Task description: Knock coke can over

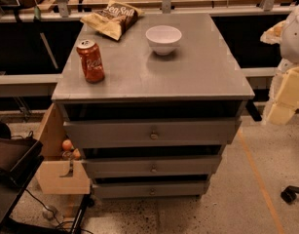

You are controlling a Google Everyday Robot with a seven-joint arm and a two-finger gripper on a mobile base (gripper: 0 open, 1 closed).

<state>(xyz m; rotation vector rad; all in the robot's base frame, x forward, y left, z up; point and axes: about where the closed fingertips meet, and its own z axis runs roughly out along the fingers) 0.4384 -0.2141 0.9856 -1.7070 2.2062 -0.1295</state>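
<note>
The coke can (90, 61) is red with white lettering and a silver top. It stands upright near the left edge of the grey cabinet top (188, 77). My gripper (284, 101) is a pale cream shape at the right edge of the view, beyond the cabinet's right side and level with its front edge. It is far from the can and touches nothing.
A tan "Sea Salt" chip bag (112, 18) lies at the back left of the top. A white bowl (163, 39) stands at the back centre. The cabinet has three drawers (154, 133) slightly pulled out. A dark object (12, 155) sits low on the left.
</note>
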